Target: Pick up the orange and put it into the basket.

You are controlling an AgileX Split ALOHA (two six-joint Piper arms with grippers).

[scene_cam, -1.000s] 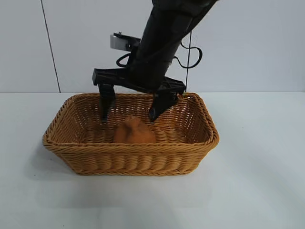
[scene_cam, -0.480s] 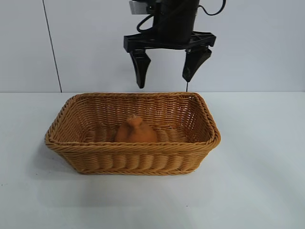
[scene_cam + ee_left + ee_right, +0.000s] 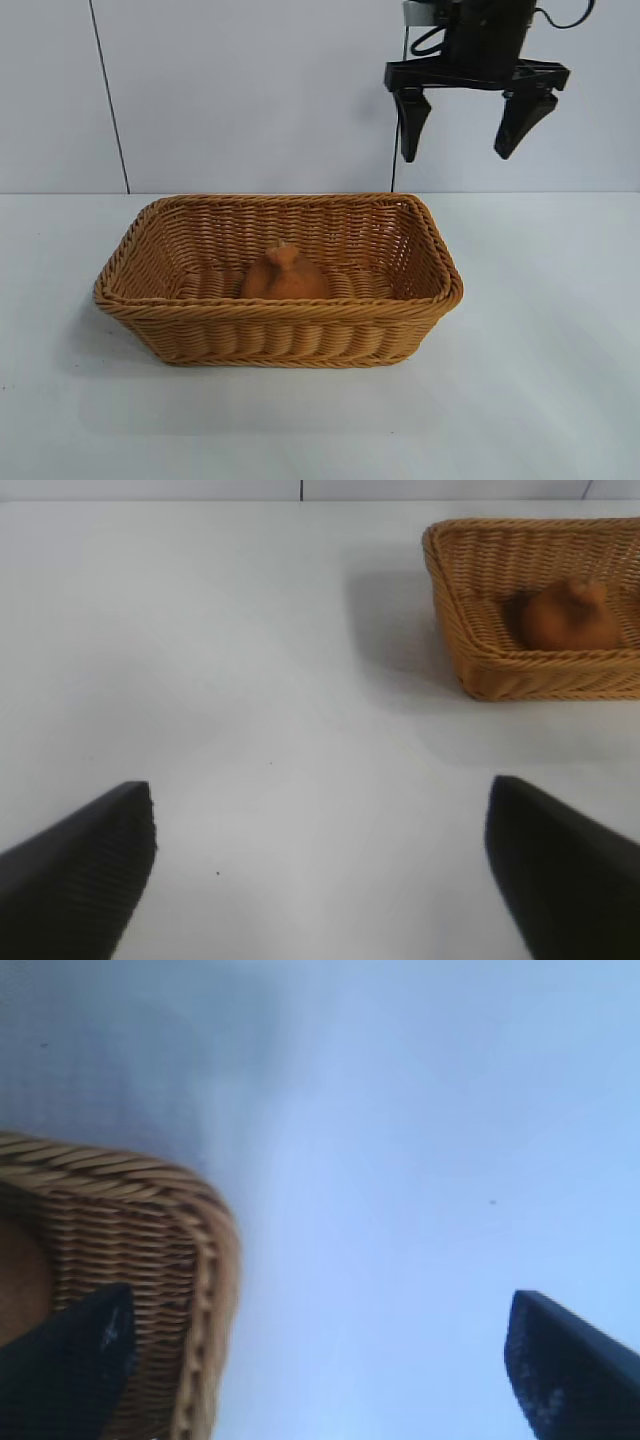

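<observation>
The orange point(image 3: 284, 276) lies inside the woven tan basket point(image 3: 430, 290) at the table's middle, its knobbed neck up. It also shows in the left wrist view point(image 3: 570, 615), inside the basket point(image 3: 450, 610). My right gripper point(image 3: 468, 125) is open and empty, high above the table, up and to the right of the basket's right end. In the right wrist view the basket's corner point(image 3: 205, 1260) lies beside one fingertip point(image 3: 85, 1355). My left gripper point(image 3: 320, 870) is open and empty over bare table, away from the basket; it is out of the exterior view.
A white table point(image 3: 540, 400) spreads all round the basket. A pale wall point(image 3: 220, 90) with a dark vertical seam stands behind it.
My right gripper rose out of the basket, leaving the orange inside, then swung to the right at height. The orange and basket have stayed put.
</observation>
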